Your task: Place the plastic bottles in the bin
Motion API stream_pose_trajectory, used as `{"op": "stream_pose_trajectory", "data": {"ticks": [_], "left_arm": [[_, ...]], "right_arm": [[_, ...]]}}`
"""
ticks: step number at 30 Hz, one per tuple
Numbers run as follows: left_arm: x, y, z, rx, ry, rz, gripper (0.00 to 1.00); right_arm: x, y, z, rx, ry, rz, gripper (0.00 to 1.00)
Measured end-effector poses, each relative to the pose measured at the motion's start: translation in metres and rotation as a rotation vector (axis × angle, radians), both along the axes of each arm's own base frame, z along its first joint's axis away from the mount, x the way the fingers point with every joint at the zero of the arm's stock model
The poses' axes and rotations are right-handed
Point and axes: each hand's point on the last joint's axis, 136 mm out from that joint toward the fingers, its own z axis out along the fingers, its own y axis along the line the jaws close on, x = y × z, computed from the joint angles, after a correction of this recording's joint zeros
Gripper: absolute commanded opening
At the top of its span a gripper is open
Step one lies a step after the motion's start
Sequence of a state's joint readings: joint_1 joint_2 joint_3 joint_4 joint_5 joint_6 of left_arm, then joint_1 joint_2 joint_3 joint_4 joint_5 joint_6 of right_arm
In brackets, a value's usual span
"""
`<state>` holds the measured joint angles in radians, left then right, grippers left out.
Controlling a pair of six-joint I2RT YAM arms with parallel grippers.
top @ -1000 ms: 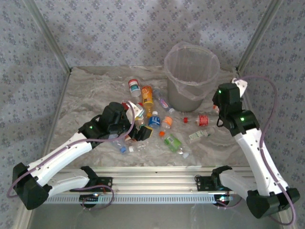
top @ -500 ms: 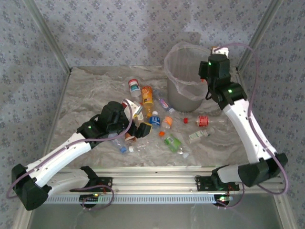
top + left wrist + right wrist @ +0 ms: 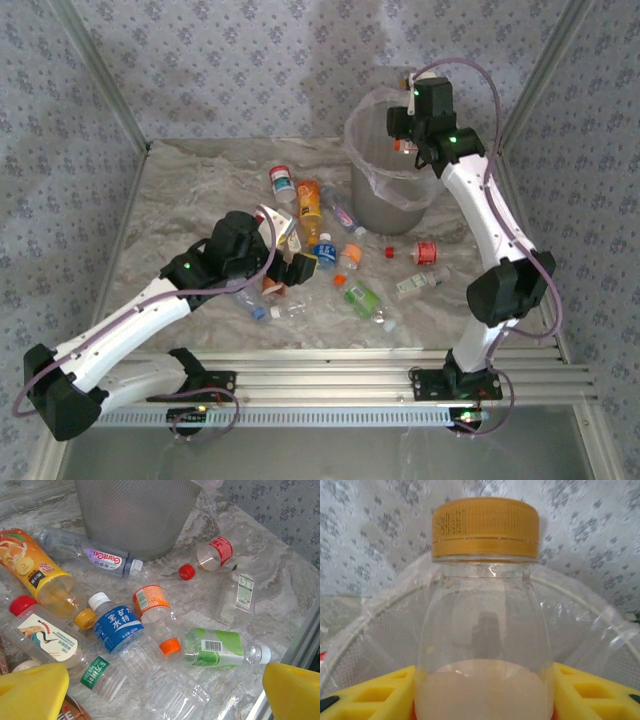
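Right claw point(image 3: 403, 143), bottle point(image 3: 482, 630) over bin point(image 3: 385, 205); marbled table point(image 3: 190, 190), wallpaper point(image 3: 250, 60)

left arm point(image 3: 130, 325) stretched low and forward, left gripper point(image 3: 161, 692) angled down, jaws wide apart, right arm point(image 3: 482, 215) reaching up and far forward, elbow bent, right gripper point(image 3: 482, 695) up high, yellow fingers point(image 3: 375, 692) clamped on bottle point(image 3: 482, 630), cap past the fingertips

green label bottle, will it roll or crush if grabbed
The green-label bottle lies on its side and is round, so a nudge would probably roll it. It looks empty, so likely very light. Its clear plastic walls may buckle under a firm squeeze.
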<state>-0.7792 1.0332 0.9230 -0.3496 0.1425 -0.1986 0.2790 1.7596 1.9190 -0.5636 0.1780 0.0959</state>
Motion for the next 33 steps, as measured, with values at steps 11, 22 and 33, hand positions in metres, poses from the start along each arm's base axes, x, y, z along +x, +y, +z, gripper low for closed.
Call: {"op": "stream_pose_trajectory", "data": {"ticks": [11, 22, 33], "left_arm": [[-0.002, 0.002, -0.005, 0.010, 0.028, 0.009, 1.00], [-0.007, 0.001, -0.009, 0.025, 0.045, 0.004, 1.00], [-0.017, 0.002, -0.021, 0.116, 0.072, -0.033, 1.00]], "right_arm": [[0.008, -0.002, -0.063, 0.037, 0.226, 0.073, 0.59], [0.010, -0.001, -0.119, 0.028, 0.409, 0.079, 0.61], [0.002, -0.005, -0.151, 0.013, 0.523, 0.054, 0.66]]}}
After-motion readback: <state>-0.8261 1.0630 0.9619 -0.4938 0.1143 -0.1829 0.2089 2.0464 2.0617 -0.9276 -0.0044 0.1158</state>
